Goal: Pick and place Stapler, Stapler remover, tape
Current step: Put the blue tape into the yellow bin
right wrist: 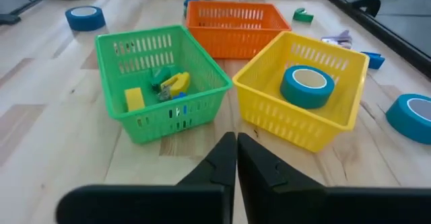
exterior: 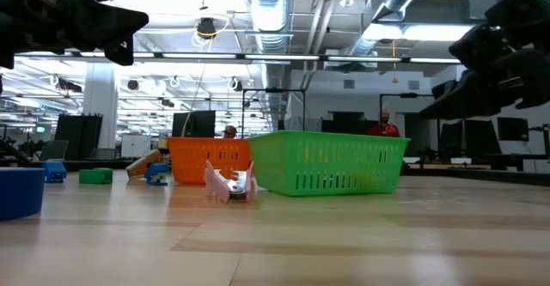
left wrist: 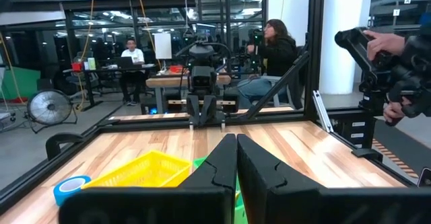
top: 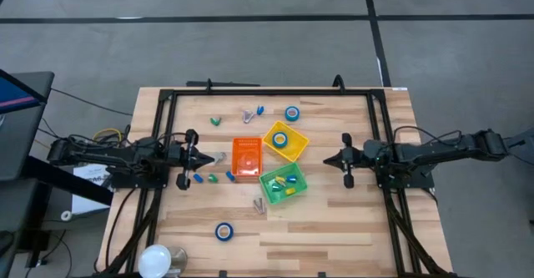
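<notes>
Three blue tape rolls show in the high view: one inside the yellow bin (top: 280,138), one on the table near the far edge (top: 292,113), one near the near edge (top: 224,231). Small blue and green staplers (top: 214,178) lie left of the orange bin (top: 246,159). Staple removers (top: 259,203) lie at the far side (top: 249,115) and beside the green bin. My left gripper (top: 200,157) hovers shut left of the orange bin. My right gripper (top: 329,159) hovers shut right of the yellow and green bins (right wrist: 161,83); its wrist view shows the tape in the yellow bin (right wrist: 306,85).
The green bin (top: 282,184) holds small yellow, green and blue items. A white round object (top: 154,261) sits at the near left corner. A black frame (top: 267,93) borders the table. People sit at desks (left wrist: 273,46) in the room beyond.
</notes>
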`<state>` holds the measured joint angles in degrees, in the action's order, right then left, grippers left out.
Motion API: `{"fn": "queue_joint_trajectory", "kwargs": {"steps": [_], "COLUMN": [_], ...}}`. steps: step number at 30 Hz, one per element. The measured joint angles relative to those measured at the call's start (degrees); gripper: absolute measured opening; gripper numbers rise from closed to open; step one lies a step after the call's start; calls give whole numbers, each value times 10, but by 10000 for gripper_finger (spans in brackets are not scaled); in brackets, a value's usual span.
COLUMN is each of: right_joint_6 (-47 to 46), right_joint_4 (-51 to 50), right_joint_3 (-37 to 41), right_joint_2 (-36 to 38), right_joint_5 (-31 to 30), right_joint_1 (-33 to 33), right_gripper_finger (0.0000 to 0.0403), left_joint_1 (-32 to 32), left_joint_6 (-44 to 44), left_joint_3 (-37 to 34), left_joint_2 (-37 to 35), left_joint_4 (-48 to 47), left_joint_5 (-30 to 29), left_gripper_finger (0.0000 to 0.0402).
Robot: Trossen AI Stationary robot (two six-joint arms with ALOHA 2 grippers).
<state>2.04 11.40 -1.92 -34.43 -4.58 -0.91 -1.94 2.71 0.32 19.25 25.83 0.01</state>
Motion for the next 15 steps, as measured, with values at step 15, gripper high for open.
{"fn": "queue_joint_trajectory", "kwargs": {"steps": [15], "right_joint_6": [-1], "right_joint_4": [-91], "right_joint_3": [15], "right_joint_2": [146], "right_joint_5": [2], "right_joint_1": [7], "right_gripper_finger": [1], "left_joint_1": [0], "left_joint_6": [0], "left_joint_3": [0], "left_joint_2": [0], "left_joint_4": [2], "left_joint_5": [0], "left_gripper_finger": [4]}}
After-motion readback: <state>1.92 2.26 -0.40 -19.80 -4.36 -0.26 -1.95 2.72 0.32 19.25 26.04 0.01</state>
